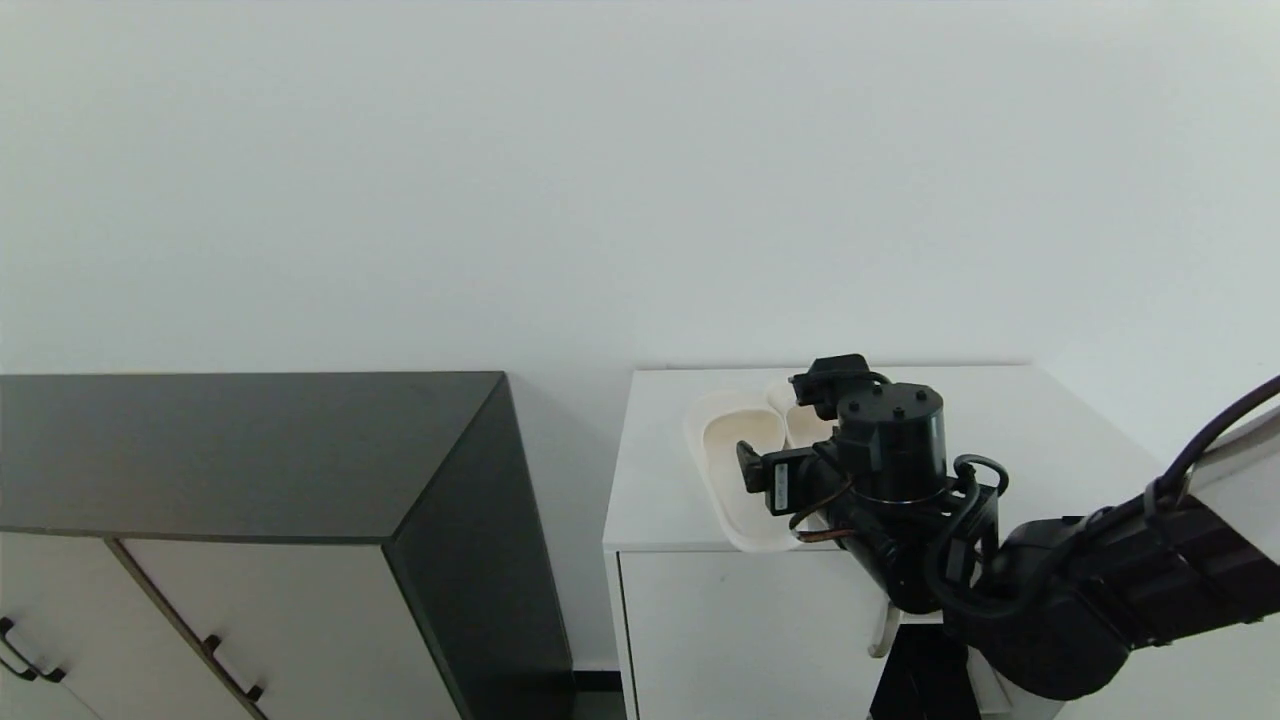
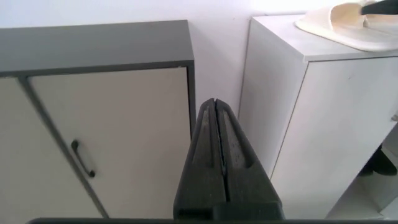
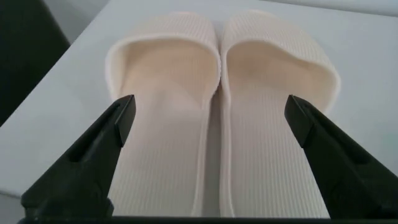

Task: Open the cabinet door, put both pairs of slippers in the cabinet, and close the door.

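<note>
Our right claw (image 3: 209,102) spreads wide astride the cream slippers (image 3: 168,74) at the white cabinet's (image 1: 720,630) front edge. Our left claw (image 2: 215,106), clenched empty, faces the gap beside the dark cabinet (image 2: 93,43).

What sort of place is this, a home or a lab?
Probably a home-style entryway, or a mock-up of one: a pair of cream slippers sits on a white cabinet, next to a dark-topped cabinet with handled doors, against a plain white wall.

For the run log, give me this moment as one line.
right end effector: open, over cream slippers on white cabinet | left end effector: shut, empty
</note>
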`<state>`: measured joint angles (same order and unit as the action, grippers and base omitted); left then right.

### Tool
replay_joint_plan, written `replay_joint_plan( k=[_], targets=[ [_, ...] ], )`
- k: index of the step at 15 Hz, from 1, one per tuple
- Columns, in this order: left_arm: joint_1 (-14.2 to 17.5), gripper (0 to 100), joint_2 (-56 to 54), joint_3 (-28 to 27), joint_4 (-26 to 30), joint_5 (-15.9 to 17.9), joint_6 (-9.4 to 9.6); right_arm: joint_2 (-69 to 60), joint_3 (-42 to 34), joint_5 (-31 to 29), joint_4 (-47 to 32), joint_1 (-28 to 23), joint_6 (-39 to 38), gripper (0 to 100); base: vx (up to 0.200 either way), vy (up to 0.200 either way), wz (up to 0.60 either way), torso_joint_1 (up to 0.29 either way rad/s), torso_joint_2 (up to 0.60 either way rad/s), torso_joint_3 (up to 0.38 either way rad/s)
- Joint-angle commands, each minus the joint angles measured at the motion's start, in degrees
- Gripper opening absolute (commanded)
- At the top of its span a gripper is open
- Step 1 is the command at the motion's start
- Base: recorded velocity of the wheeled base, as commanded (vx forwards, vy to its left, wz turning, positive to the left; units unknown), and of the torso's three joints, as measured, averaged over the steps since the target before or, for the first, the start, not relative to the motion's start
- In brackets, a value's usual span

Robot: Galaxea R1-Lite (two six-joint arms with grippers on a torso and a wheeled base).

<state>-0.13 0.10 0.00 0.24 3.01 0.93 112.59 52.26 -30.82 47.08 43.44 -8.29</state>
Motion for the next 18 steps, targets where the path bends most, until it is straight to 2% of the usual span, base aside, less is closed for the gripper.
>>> replay_joint_plan(
  k=[1,3,8,9,14,15,18],
  targets=[
    [0.0,0,0.0,0.0,0.0,0.0,-0.05,3.3,1.2,0.0,1.4,-0.4,0.0,100,0.0,0.0,0.0,0.0,0.0,0.0],
    [0.0,0,0.0,0.0,0.0,0.0,-0.05,6.1,3.5,0.7,3.4,-0.6,0.3,100,0.0,0.0,0.0,0.0,0.0,0.0],
    [0.0,0,0.0,0.0,0.0,0.0,-0.05,11.1,10.6,2.8,2.2,-3.6,1.2,100,0.0,0.0,0.0,0.0,0.0,0.0],
    [0.0,0,0.0,0.0,0.0,0.0,-0.05,11.2,11.5,5.0,1.8,-4.5,1.2,100,0.0,0.0,0.0,0.0,0.0,0.0],
    [0.0,0,0.0,0.0,0.0,0.0,-0.05,11.5,16.2,5.4,-3.7,-6.5,1.2,100,0.0,0.0,0.0,0.0,0.0,0.0],
    [0.0,0,0.0,0.0,-0.1,0.0,-0.05,11.5,16.5,5.4,-3.7,-6.6,1.2,0,0.0,0.0,0.0,0.0,0.0,0.0],
    [0.0,0,0.0,0.0,0.0,0.0,-0.05,11.5,16.7,5.3,-3.8,-6.5,1.3,0,0.0,0.0,0.0,0.0,0.0,0.0]
  ],
)
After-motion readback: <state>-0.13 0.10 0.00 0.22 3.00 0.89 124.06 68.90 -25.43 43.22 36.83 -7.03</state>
